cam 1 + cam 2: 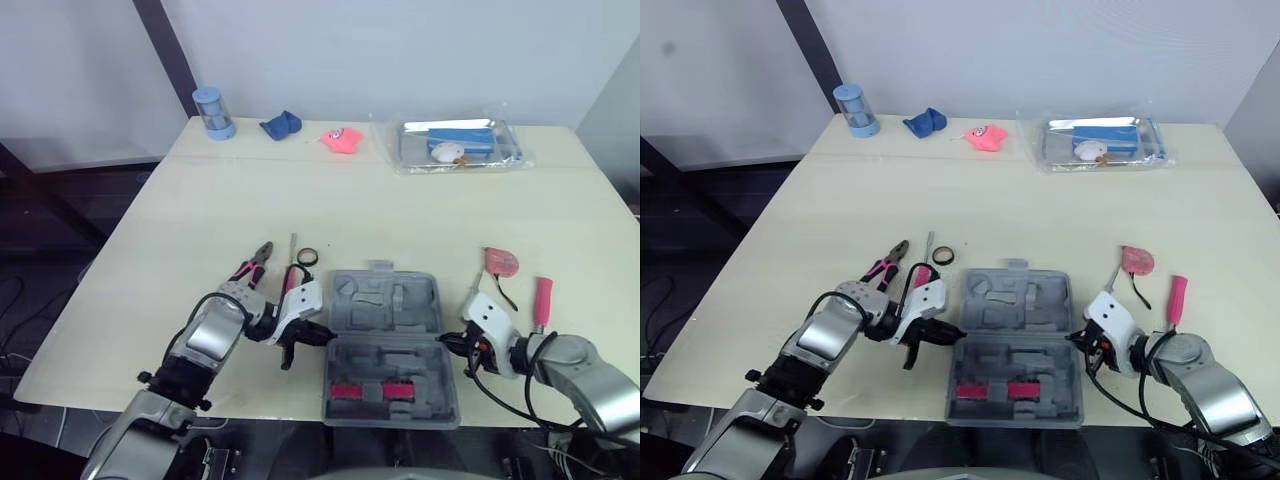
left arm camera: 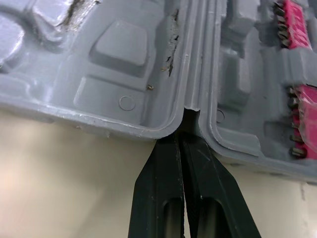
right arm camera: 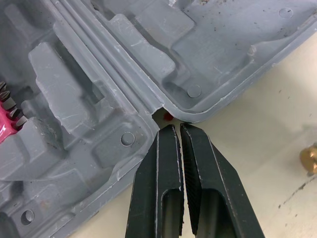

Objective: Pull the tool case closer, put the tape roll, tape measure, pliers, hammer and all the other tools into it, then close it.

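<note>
On smooth table (image 1: pixel 300 200), grey moulded plastic case (image 1: pixel 385 300)

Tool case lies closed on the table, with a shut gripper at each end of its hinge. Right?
Not closed: the left eye view shows the tool case lying open, both moulded halves facing up. The rest stands: left gripper and right gripper are shut, one at each end of its hinge.

Even, diffuse light falls from above on the pale cream table (image 1: pixel 200 220) around the open grey moulded-plastic tool case (image 1: pixel 390 300). Shadows are soft and short, hugging the case's near edge. Far behind the case, a clear crinkled plastic bag (image 1: pixel 458 145) throws white glare. Left of the case, past the table edge, the floor (image 1: pixel 40 260) lies dim.
</note>
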